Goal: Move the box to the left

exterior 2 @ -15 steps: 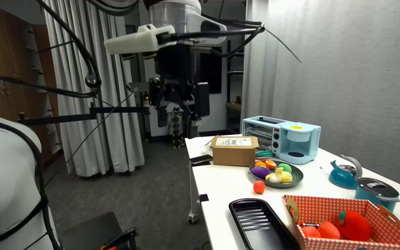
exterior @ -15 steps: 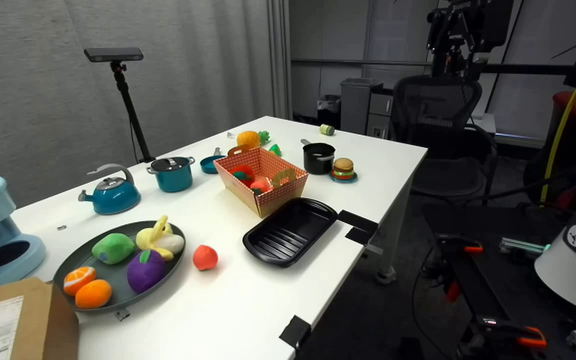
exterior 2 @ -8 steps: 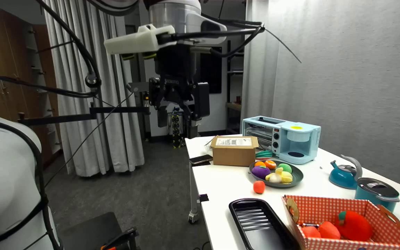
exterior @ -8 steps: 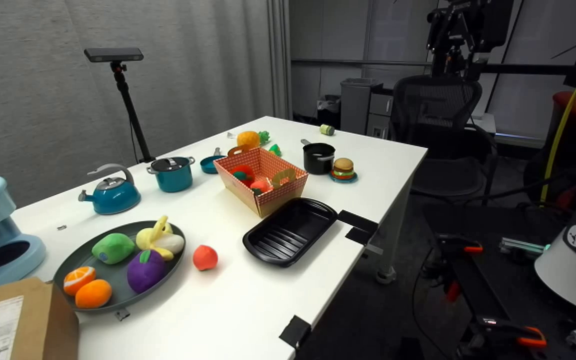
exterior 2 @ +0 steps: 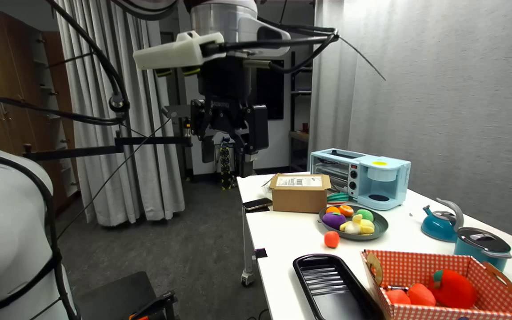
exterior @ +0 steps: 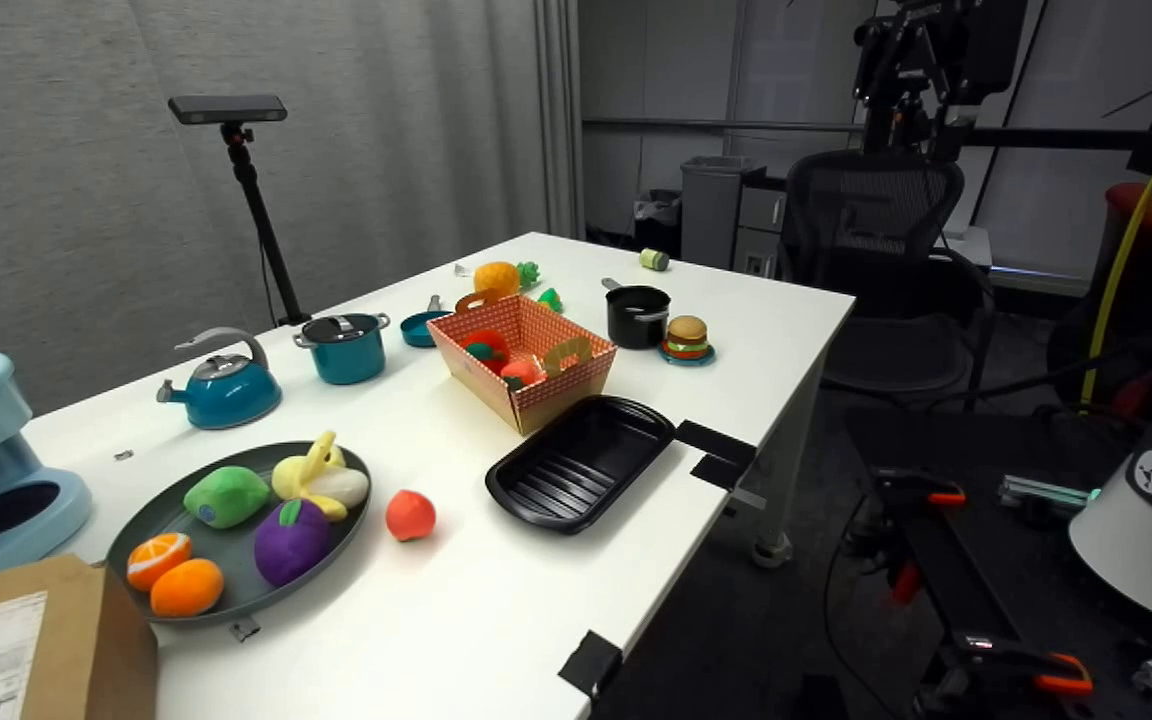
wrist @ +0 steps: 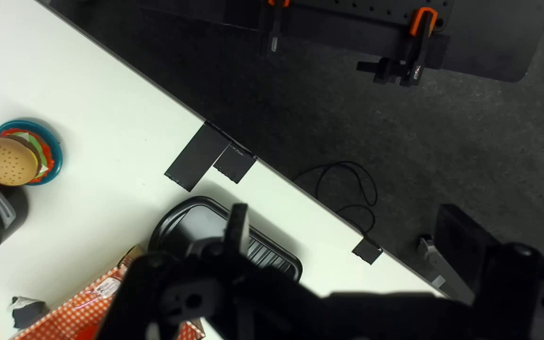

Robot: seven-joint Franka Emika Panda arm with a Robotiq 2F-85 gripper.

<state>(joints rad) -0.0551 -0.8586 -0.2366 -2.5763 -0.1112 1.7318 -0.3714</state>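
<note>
Fronting grey curtains (exterior: 386, 130), a white table (exterior: 526, 610) bears the checked box (exterior: 564, 393).

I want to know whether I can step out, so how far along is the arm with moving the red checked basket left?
Done: nothing I can confirm; the red-checked basket stands on the white table beside the black ridged tray. In hand: nothing; the gripper hangs open and empty, away from the basket. Remaining: apparently the whole move, namely reaching the basket, gripping it and shifting it left.
</note>
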